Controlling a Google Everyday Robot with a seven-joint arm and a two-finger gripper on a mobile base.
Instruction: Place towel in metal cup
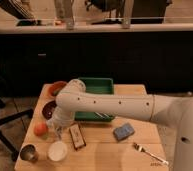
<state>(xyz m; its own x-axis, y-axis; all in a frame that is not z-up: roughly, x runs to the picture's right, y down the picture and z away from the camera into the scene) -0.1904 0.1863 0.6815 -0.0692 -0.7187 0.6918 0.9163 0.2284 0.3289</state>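
Currently the wooden table [105, 155] carries all items, noted from left to right.

Item 1: the metal cup [29, 152] stands upright at the near left corner. Its mouth faces up and nothing can be made out inside it, so it is judged ready to receive.

Item 2: an orange fruit [40, 129] sits just beyond the metal cup, with a dark brown bowl [49, 109] farther back.

Item 3: the gripper [56, 129] hangs pointing down, just right of the orange fruit and on the far side of the white cup [57, 150]. Its fingers are pressed together on what appears to be the towel [53, 123], a pale grey-blue wad at the tip. The towel looks lifted off the table, probably so it can pass over the neighbouring items. It is near the metal cup but not over it: up and to the right of the rim.

Item 4: an orange dish [56, 88] lies at the far left, and a small flat packet [78, 136] lies just right of the gripper.

Item 5: the white arm [115, 106] reaches in from the right across the near rim of the green tray [97, 86].

Item 6: a blue sponge [123, 131] and a fork [149, 153] lie to the right, well apart from the work.

Assessment: the carry is under way. A short move left and nearer, then a release over the narrow mouth, is what remains. The white cup sits close by and could take the towel by mistake.
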